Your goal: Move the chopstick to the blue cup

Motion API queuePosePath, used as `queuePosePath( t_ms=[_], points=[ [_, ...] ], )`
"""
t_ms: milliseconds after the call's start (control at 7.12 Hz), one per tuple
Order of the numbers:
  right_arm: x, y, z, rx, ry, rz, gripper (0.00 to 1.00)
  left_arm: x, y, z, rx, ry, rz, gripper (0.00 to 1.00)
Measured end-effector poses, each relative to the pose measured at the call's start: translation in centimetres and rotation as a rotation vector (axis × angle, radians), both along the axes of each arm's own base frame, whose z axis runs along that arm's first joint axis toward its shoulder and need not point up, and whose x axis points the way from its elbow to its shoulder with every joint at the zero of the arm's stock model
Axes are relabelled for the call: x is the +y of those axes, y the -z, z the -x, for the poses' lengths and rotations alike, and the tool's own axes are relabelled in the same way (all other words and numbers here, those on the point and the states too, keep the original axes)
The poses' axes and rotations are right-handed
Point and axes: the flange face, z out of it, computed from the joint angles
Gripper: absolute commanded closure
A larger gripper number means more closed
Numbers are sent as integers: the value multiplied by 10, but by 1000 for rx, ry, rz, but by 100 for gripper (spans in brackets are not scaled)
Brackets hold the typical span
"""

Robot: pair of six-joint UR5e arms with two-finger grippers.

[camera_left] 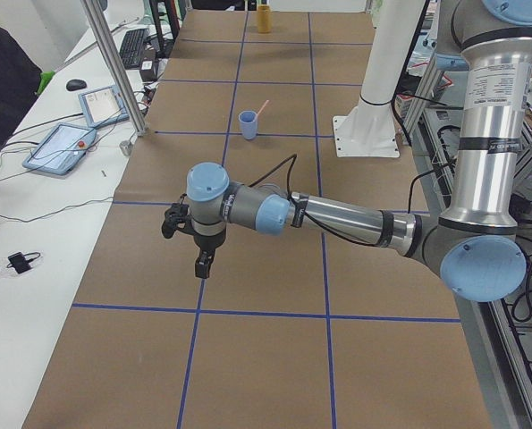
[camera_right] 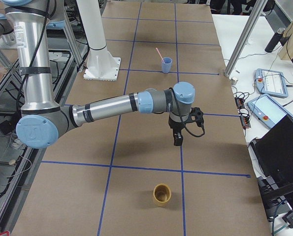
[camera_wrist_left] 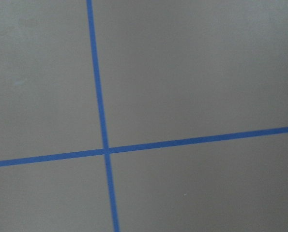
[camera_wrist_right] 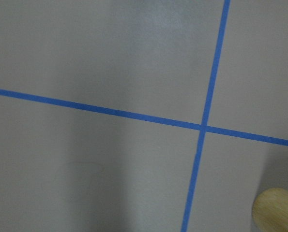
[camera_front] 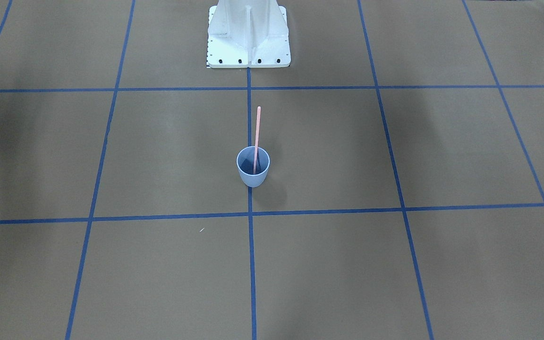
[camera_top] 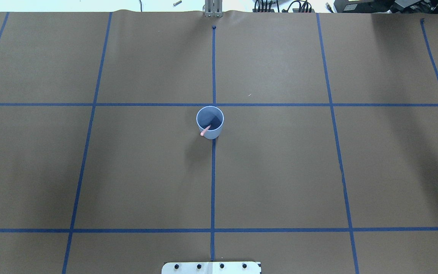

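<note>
The blue cup (camera_front: 253, 177) stands upright at the middle of the table on a blue tape line; it also shows in the overhead view (camera_top: 216, 132). One pale pink chopstick (camera_front: 257, 127) stands in it and leans toward the robot base; its top end pokes over the rim (camera_top: 204, 132). My left gripper (camera_left: 200, 259) hangs over the table far from the cup (camera_left: 248, 125). My right gripper (camera_right: 178, 137) hangs far from the cup (camera_right: 166, 65) at the other end. Both are open. The left wrist view shows only paper and tape.
A tan wooden cup (camera_right: 161, 194) stands near the right end of the table; its rim shows in the right wrist view (camera_wrist_right: 277, 210). The white robot base (camera_front: 248, 38) is behind the cup. Tablets (camera_left: 60, 147) and a metal post (camera_left: 114, 67) line the operators' side.
</note>
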Motion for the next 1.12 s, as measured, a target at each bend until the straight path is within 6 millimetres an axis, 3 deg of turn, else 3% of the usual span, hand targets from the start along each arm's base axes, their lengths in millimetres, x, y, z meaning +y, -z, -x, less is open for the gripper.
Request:
queuePosePath(
  t_ms=[281,702,1124],
  points=[
    [29,-40,-20,6,31,12,0,28,-36,18,-9,-4,19,2],
    [38,-63,-26,20,26,49,0,43,-84,20,-11,-3,107,2],
    [40,-90,-32,91,27,97,0,35,-69,19,2,38,120,2]
  ],
)
